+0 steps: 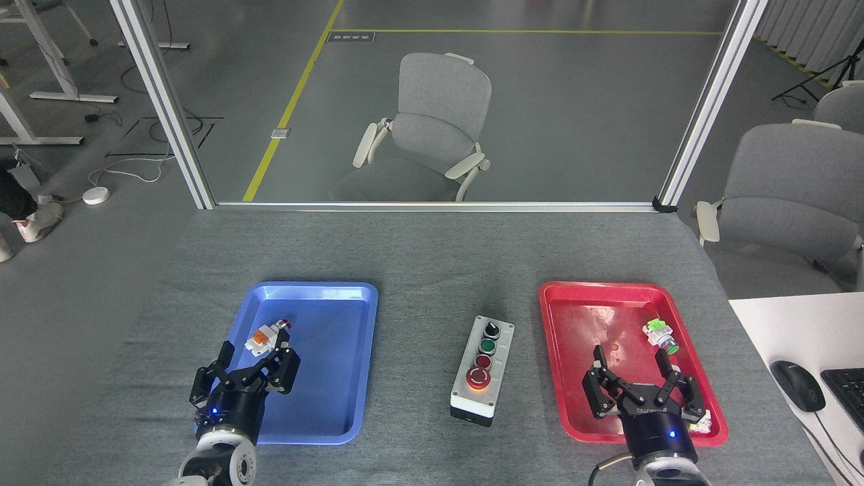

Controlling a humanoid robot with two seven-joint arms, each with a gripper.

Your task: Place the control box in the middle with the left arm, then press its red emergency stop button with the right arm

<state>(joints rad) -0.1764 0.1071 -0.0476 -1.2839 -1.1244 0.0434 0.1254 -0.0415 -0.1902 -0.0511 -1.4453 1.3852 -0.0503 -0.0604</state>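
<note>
The control box [482, 372], light grey on a black base, lies on the bare grey cloth of the middle [425, 304] between the two trays. Its row runs from a black knob at the far end to the red emergency stop button [478, 379] with its yellow collar at the near end. My left gripper [253, 361] is open over the near left part of the blue tray, well left of the box. My right gripper [631, 370] is open over the near part of the red tray, right of the box and apart from it.
The blue tray [337, 297] holds a small orange-white switch [266, 337] just beyond my left fingers. The red tray [574, 300] holds a green-tipped switch [660, 336]. A white desk with a mouse [796, 385] and keyboard [847, 391] adjoins the table's right side.
</note>
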